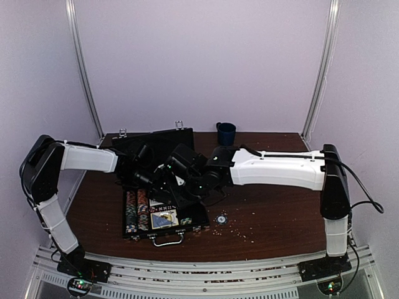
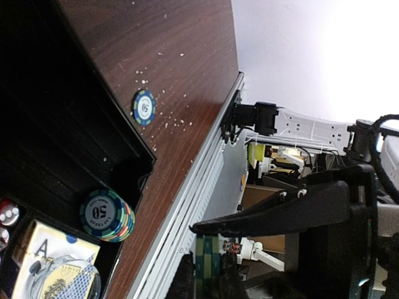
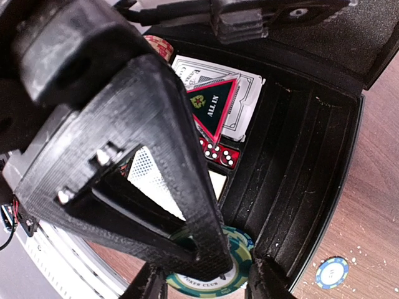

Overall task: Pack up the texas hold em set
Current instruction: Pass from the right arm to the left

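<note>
**Two arms crowd the open case, one chip in hand**

Both of my arms reach over the case (image 1: 198,219). It lies open at the near middle of the desk (image 1: 280,212) with its lid (image 1: 156,140) tipped back, so it can be loaded from above. My right end effector (image 3: 209,283) looks pinched across the rim of a green chip (image 3: 206,275). The chip is held flat above the case's near edge, next to the bare grooved slots, and I judge that is where it belongs. My left end effector (image 1: 161,180) hangs close against it. Its fingers are nearly closed.

From above, the arms hide all of that. The filled chip rows (image 1: 136,210), dice and cards show, and a stray blue chip (image 1: 221,218) on the desk just outside the case, not yet packed. The right wrist also shows the dice (image 3: 218,154) and cards (image 3: 240,99). The left wrist best shows a short stack of 50s (image 2: 106,215) in a corner slot.
</note>
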Action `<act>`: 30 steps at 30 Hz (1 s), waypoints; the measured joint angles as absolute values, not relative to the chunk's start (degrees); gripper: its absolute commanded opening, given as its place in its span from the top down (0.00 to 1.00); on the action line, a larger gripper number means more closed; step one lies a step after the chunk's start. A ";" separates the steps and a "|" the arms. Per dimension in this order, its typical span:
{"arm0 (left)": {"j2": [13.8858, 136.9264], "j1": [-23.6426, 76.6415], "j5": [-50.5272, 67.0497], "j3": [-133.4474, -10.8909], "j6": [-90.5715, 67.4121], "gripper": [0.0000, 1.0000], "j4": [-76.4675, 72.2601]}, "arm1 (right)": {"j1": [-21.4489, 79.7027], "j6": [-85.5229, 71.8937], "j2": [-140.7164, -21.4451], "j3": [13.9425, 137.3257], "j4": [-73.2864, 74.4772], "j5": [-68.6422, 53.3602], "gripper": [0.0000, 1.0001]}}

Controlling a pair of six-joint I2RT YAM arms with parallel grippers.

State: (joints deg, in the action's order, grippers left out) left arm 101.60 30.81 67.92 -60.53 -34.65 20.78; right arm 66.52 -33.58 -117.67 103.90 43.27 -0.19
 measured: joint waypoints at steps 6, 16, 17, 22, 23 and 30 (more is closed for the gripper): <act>101.60 30.81 67.92 -60.49 -34.35 1.00 20.78 | 66.52 -33.58 -117.67 103.90 43.40 -0.05 0.66; 101.38 31.18 58.94 -66.24 -25.17 1.00 23.46 | 66.52 -35.38 -113.16 97.34 42.61 2.85 0.29; 100.99 31.18 57.06 -66.32 -23.77 1.00 22.98 | 66.52 -35.88 -111.39 95.22 42.09 3.18 0.28; 98.43 31.29 50.11 -64.45 -17.61 1.00 20.56 | 66.11 -38.54 -103.50 87.05 39.44 5.08 0.27; 97.73 31.46 48.53 -63.66 -15.94 1.00 20.16 | 66.02 -39.27 -102.06 85.56 38.65 5.43 0.27; 93.17 34.74 39.75 -59.07 -7.20 1.00 17.98 | 63.37 -44.03 -97.58 77.76 34.06 7.79 0.27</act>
State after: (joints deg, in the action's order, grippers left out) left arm 93.17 34.74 39.75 -59.07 -7.20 17.98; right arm 63.37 -44.03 -97.58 77.76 34.06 7.79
